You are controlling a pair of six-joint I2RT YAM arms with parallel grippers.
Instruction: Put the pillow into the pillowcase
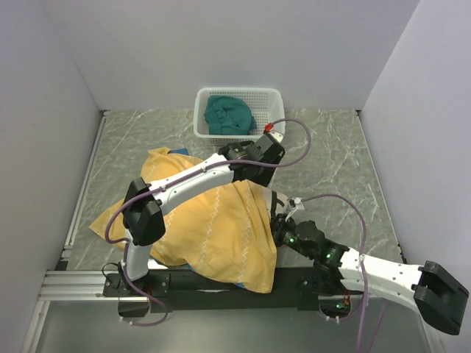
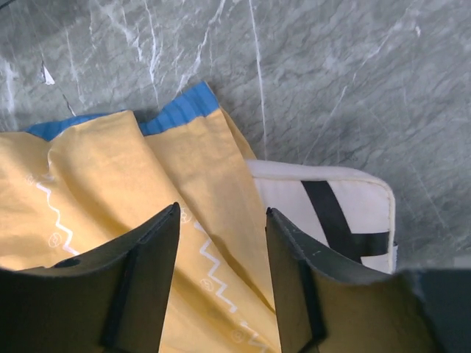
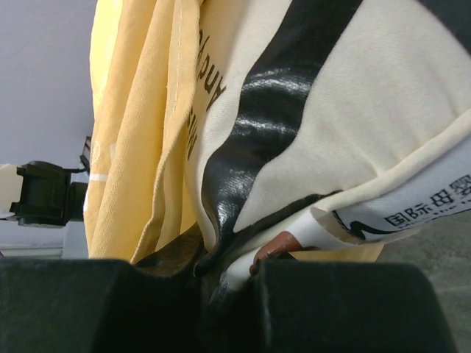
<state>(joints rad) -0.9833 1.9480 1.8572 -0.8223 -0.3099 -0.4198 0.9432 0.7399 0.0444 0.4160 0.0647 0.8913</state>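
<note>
The mustard-yellow pillowcase with white zigzag lines lies over most of the pillow in the middle of the table; its blue side shows at an edge. The cream pillow with black lettering sticks out of it on the right. My left gripper is open and empty, just above the pillowcase's edge next to the pillow's corner. My right gripper is shut on the pillow's near edge, by its white label, with yellow cloth hanging at its left.
A white basket holding a teal cloth stands at the back of the table. Grey walls close in the left, back and right. A metal rail runs along the near edge.
</note>
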